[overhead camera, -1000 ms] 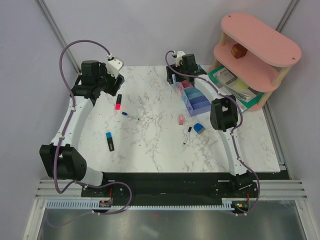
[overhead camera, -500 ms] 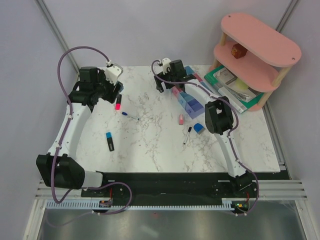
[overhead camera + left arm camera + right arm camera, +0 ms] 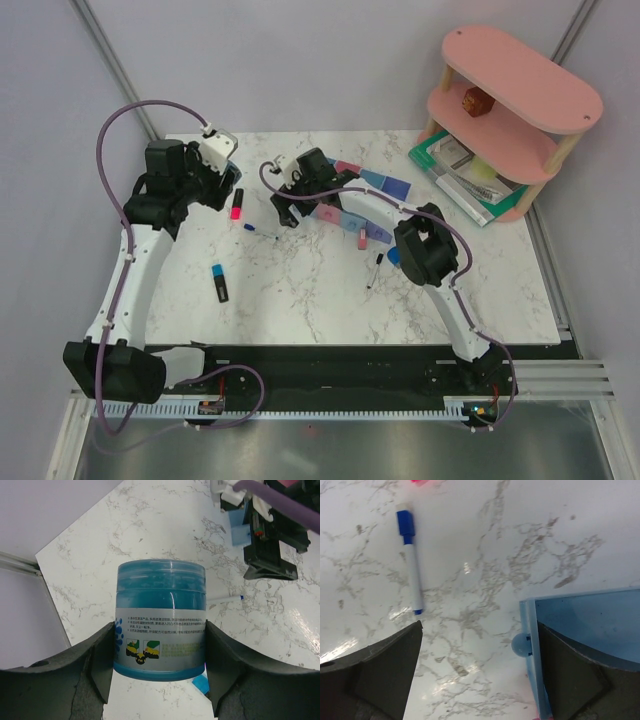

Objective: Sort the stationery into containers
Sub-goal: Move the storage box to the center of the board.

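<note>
Stationery on the white marble-patterned table (image 3: 300, 315); clock directions run from the table's centre in the overhead view, twelve o'clock at the far edge. At ten o'clock, near the far-left corner, I see the left gripper (image 3: 159, 647) clamped on a round translucent-blue plastic tub with a white printed label (image 3: 160, 605). Its fingers (image 3: 95, 670) press the tub's opposite sides, and the tub stands upright in the wrist view. Just beside that gripper, on its centre side, lies the pink black-capped highlighter (image 3: 236, 204). At nine o'clock lies the thin white pen with a blue cap (image 3: 262, 232); at eight o'clock, well apart from the others, the blue black-capped highlighter (image 3: 219, 282). The small pink eraser (image 3: 362, 238) lies at the centre, the thin black pen (image 3: 375, 270) near it at five o'clock, and the blue cube (image 3: 392, 256) at four o'clock, partly hidden by the right arm. The right gripper (image 3: 479, 640) sits low over the table at ten o'clock, closer in, its fingers spread wide and gripping nothing. In its wrist view I find the light-blue end of the row of joined rectangular plastic bins (image 3: 528, 625) between the fingers, close against one of them; I cannot tell whether they touch. From above, most of that row is hidden under the right arm.
</note>
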